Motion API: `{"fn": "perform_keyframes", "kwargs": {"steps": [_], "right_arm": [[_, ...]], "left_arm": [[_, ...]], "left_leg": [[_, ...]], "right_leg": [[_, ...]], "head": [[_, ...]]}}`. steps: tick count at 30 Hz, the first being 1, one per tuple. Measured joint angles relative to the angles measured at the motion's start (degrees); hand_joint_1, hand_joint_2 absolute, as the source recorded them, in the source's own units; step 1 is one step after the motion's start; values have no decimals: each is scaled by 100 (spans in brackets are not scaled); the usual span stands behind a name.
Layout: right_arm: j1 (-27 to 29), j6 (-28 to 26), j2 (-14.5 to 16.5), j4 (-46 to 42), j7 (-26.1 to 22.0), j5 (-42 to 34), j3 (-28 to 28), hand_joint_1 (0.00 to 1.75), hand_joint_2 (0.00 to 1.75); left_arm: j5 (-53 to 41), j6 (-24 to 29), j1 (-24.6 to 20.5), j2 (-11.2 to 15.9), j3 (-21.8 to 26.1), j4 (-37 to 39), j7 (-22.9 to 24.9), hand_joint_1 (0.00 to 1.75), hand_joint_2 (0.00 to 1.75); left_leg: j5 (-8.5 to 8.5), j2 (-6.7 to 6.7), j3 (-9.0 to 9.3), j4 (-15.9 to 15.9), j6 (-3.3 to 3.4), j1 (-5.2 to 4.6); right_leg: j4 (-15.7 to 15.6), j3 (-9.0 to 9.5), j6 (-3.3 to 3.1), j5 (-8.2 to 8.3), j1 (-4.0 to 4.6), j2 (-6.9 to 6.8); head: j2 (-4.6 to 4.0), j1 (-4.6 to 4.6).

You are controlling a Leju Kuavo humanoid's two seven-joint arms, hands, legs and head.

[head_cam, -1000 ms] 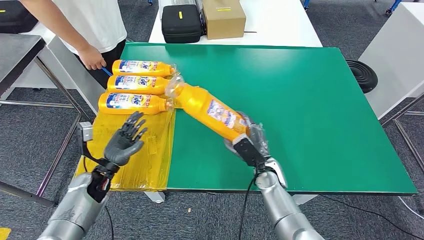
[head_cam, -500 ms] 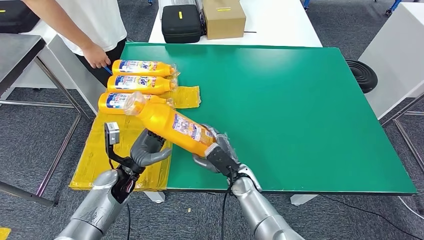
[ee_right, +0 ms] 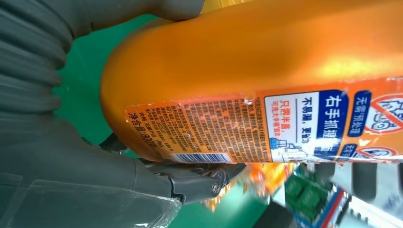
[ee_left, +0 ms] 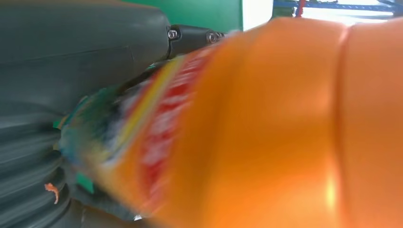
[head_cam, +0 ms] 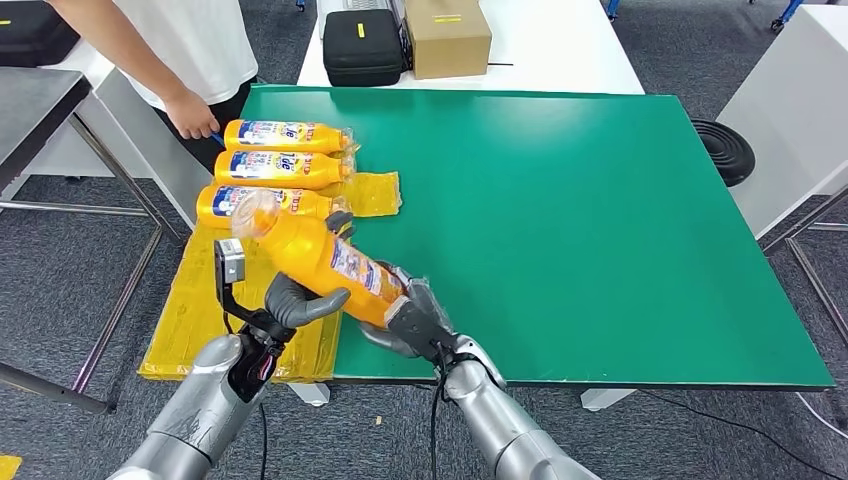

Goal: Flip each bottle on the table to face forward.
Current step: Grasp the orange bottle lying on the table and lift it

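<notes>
Beside the three lying bottles, the right hand is gripping the bottle, the left hand open at it; right wrist view is showing its barcode and "800".

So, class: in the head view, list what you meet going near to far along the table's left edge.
Left robot hand → held bottle → nearest lying bottle → middle bottle → farthest bottle.

head view high, wrist views close on bottle
</notes>
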Motion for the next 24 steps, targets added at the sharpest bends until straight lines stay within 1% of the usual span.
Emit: {"fn": "perform_keyframes", "kwargs": {"steps": [7,20,21,24], "right_arm": [[-52,10,36,234,58,119,229,175,175],[-139,41,38,460,87,148,390,175,175],[-142,42,38,473,87,148,394,175,175],[-148,53,38,502,88,144,409,175,175]], "left_arm": [[-40,60,1,3,73,208,-81,0,175],[-134,42,97,7,171,264,-213,2,175],[-137,39,104,7,174,263,-218,41,175],[-133,-31,144,7,204,241,-256,170,175]], "left_leg": [[0,-1,-2,0,0,0],[0,-1,-2,0,0,0],[0,-1,-2,0,0,0],[0,-1,-2,0,0,0]], "right_leg": [[0,0,0,0,-1,-1],[0,0,0,0,0,-1],[0,0,0,0,0,0],[0,0,0,0,-1,0]], "head": [[0,1],[0,0],[0,1],[0,1]]}}
